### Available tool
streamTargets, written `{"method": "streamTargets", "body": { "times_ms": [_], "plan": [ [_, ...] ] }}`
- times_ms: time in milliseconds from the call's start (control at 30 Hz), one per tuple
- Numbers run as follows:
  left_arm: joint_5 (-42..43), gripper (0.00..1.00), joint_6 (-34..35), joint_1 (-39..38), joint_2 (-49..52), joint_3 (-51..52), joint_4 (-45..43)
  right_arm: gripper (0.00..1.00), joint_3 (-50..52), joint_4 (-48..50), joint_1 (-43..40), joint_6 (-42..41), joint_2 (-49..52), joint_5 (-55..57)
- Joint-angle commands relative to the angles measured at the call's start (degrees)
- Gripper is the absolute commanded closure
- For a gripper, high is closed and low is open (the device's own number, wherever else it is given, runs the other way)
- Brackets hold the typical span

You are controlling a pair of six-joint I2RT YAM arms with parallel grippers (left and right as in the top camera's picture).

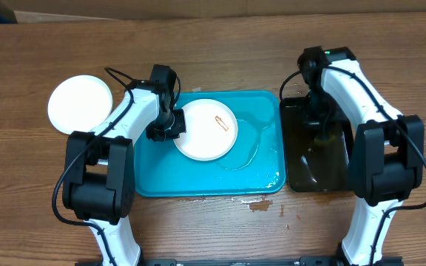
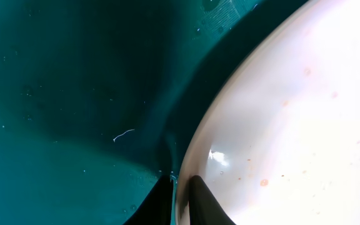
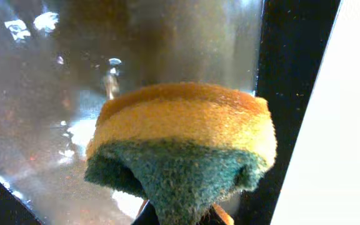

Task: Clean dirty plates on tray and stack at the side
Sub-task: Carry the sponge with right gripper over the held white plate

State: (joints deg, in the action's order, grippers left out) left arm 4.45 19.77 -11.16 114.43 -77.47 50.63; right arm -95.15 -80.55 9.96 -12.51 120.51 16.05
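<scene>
While the smeared plate [image 1: 205, 129] is lying near the middle of the turquoise tray [image 1: 161, 181], brown-orange streak facing up, the left tool [image 1: 167, 127] is pinching its left rim. One finger is sitting on each side of the edge, with the tool closed down to just the thickness of the rim. That hold is looking shallow. The wrist view is showing a glossy, speckled plate face over a wet tray floor, so the plate is likely risking a slip or a tilt if it is raised by that edge alone. A drop would be splashing the water [image 1: 251, 148] pooling just beside it. Over the black tray [image 1: 316, 174], the right tool [image 1: 320, 122] is clamping a yellow-and-green sponge [image 3: 186, 137], its fingers mostly hidden beneath it. Scrubbing hard could be shoving the plate out of the left pinch. Drips [image 1: 261, 205] are marking the worktop [image 1: 198, 44] in front of the tray. A second white plate [image 1: 80, 103] is resting on the worktop at the left, well apart.
</scene>
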Motion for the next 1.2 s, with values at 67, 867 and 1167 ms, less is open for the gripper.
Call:
{"method": "streamTargets", "body": {
  "times_ms": [67, 867, 1167],
  "plan": [
    [-0.3, 0.96, 0.5, -0.1, 0.2, 0.3, 0.3, 0.96, -1.5, -1.1, 0.9, -7.9, -0.5, 6.5],
    [2.3, 0.96, 0.2, -0.4, 0.2, 0.3, 0.3, 0.96, -19.3, -7.8, 7.0, -4.8, -0.9, -7.8],
    [4.2, 0.96, -2.2, -3.0, 0.2, 0.3, -0.3, 0.96, -17.6, 3.7, 19.4, -3.3, -0.8, -7.8]
  ]
}}
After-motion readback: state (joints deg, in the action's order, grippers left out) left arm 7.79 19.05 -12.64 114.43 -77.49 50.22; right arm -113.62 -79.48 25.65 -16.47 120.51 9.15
